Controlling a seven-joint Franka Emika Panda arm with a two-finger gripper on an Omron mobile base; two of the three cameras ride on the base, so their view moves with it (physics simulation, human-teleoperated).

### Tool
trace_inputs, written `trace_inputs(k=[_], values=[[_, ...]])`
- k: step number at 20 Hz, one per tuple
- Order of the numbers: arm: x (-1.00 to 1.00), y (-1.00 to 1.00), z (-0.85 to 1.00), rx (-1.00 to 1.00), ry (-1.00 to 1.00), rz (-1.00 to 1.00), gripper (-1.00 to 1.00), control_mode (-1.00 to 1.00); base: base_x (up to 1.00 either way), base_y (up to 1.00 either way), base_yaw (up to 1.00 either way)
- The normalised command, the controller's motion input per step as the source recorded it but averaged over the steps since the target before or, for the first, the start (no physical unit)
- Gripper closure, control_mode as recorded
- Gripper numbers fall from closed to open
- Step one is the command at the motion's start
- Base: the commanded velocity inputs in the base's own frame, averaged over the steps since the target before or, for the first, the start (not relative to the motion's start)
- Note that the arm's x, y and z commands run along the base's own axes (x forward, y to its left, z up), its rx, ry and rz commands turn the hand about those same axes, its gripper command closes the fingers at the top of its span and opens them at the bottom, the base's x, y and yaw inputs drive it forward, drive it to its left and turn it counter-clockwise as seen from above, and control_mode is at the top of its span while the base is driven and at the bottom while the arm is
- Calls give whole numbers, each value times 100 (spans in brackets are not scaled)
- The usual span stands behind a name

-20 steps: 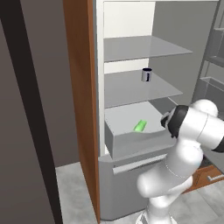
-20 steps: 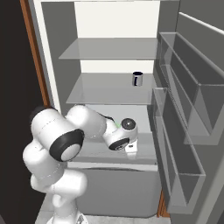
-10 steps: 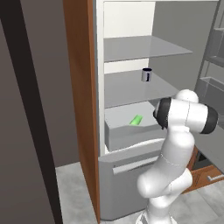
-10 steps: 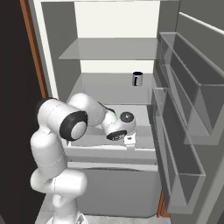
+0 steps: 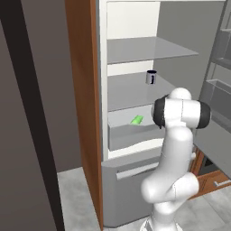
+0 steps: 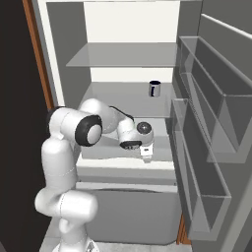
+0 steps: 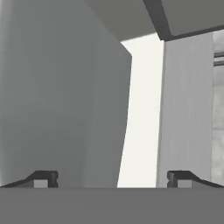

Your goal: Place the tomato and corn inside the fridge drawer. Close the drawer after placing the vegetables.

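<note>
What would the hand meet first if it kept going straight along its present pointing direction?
Judging by the hand view, the open hand faces down at the grey fridge drawer and white fridge floor; the drawer or that floor would likely come first. Nothing lies between the fingertips. Depth is unclear.

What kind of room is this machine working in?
Most likely a kitchen, rendered by computer. The arm reaches into an open fridge with flat grey shelves, a pulled-out fridge drawer and door bins. A small dark cup stands on one shelf.

Two rear base cameras flanking the arm, sharing the open fridge (image 5: 135, 67); hand camera close inside.
</note>
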Motion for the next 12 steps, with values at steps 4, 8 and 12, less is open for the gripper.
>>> trace_inputs(k=[4, 8, 12], values=[[58, 3, 0, 1, -4, -2, -100, -100, 0, 0, 0], [57, 8, 0, 0, -4, -3, -100, -100, 0, 0, 0], [-23, -15, 13, 1, -4, -6, -100, -100, 0, 0, 0]])
